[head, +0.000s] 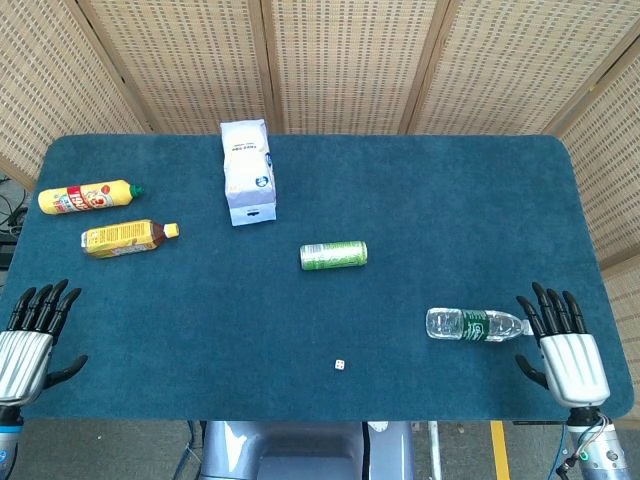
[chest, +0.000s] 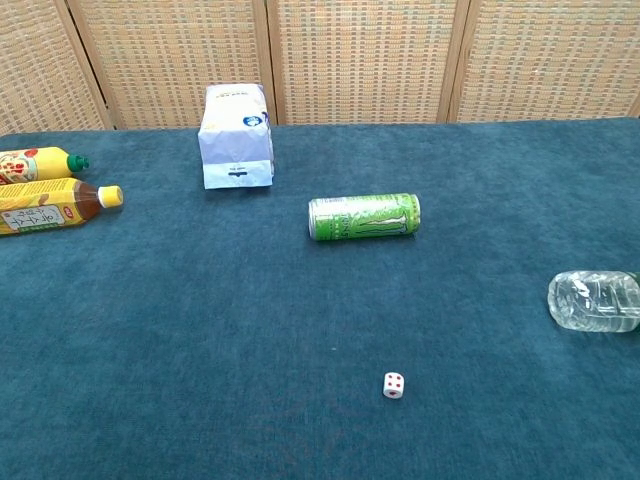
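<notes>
Here the right robot hand hovers spread and empty at the worktop's near right edge — the water bottle lies just leftward, long axis crosswise, cap toward its fingertips.

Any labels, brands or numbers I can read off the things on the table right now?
Nothing reads clearly.
Green can: logo marks, no legible words.
White carton: blue print, blurred.
Two yellow bottles: red lettering, too small.
Water bottle: green label, unreadable.
Die: red pips only.

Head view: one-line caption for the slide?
Both hands, left and right, open at the table's near corners; water bottle lies beside the right hand.
</notes>
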